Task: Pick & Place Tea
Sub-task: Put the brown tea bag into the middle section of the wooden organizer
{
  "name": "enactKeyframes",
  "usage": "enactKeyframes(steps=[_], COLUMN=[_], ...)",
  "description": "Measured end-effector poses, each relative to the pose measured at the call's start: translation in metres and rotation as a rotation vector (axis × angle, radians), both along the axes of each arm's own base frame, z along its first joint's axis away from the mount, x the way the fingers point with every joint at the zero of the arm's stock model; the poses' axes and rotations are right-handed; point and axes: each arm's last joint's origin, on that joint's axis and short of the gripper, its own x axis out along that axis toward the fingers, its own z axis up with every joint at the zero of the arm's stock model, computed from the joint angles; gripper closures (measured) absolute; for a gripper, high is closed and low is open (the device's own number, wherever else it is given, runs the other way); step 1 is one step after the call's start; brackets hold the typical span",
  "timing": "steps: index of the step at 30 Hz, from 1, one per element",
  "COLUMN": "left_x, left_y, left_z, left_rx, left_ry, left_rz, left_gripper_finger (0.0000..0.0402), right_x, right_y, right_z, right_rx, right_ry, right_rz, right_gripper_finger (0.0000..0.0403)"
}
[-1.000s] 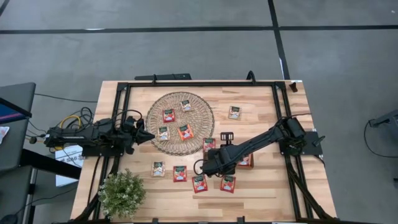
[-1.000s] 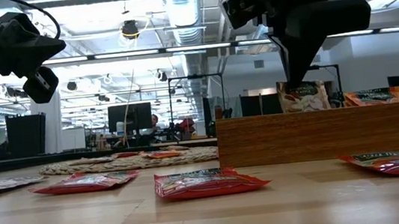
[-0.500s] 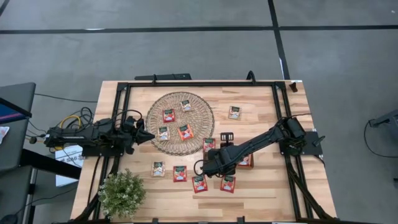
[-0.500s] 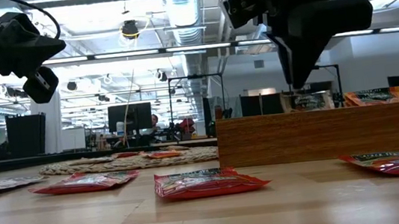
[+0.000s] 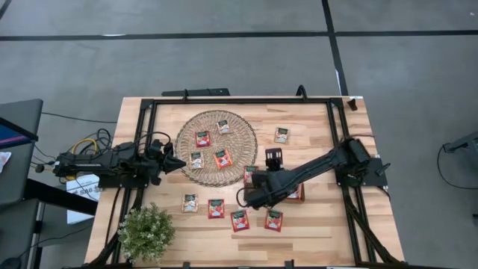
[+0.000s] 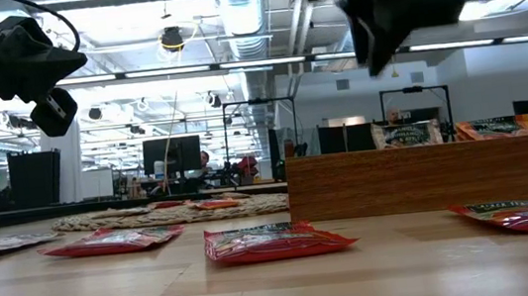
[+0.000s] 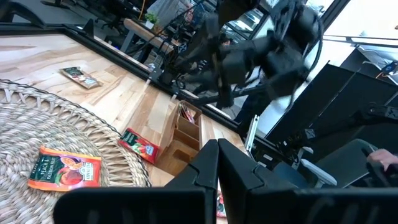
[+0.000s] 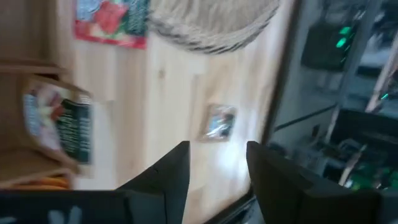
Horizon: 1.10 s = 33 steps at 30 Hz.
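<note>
The tea lies scattered: four sachets [image 5: 222, 158] sit on the woven mat [image 5: 216, 147] in the upper middle of the high view, one beige sachet [image 5: 281, 134] lies alone on the worktop [image 5: 314, 232] to the mat's right, and four more form a row toward the lower middle, among them a red sachet [image 5: 216, 208]. In the low view, a beige sachet [image 6: 406, 135] stands on edge in the wooden tray [image 6: 427, 177] at right, its top showing above the wall.

The right end effector [image 5: 251, 196] hovers above the far side of the tray, raised clear of it, with its fingers [image 8: 166, 174] spread apart and nothing between them. The left end effector [image 5: 173, 164] waits at the mat's left edge, pressed together and empty.

The upright sachet looks loosely seated, so a low pass by the right arm could clip its top and tip it out or flatten it. The row of sachets lies close together just below the right end effector in the high view; a descent that lands off-centre might pinch two at once or shove a neighbour aside. Flat foil on bare wood gives little to grab, so a shallow close may slide off.
</note>
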Motion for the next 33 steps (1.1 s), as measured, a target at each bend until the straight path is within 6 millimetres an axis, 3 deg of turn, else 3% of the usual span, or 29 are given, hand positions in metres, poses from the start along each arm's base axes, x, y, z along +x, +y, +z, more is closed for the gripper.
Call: enactKeyframes(steps=[3,8,15,19,25,33], left_x=[0.0,0.0,0.0,0.0,0.0,0.0], left_y=[0.0,0.0,0.0,0.0,0.001,0.003], left_z=[0.0,0.0,0.0,0.0,0.0,0.0], left_rx=[0.0,0.001,0.003,0.002,-0.002,-0.008], left_ry=[0.0,0.0,0.0,0.0,-0.001,0.0], left_rz=[0.0,0.0,0.0,0.002,0.048,0.114], left_gripper_finger=[0.0402,0.0402,0.0402,0.0402,0.0402,0.0402], right_x=[-0.003,-0.014,-0.037,-0.05,-0.054,-0.051], right_y=[-0.021,-0.083,-0.182,-0.224,-0.265,-0.297], right_z=[0.012,0.035,0.037,0.029,0.011,-0.03], right_rx=[-0.015,0.028,0.283,0.419,0.556,0.652], right_ry=[0.006,0.007,-0.045,-0.08,-0.072,-0.013], right_rz=[-0.006,-0.052,-0.065,-0.041,-0.01,-0.077], right_gripper_finger=[0.026,0.026,0.0246,0.024,0.0232,0.021])
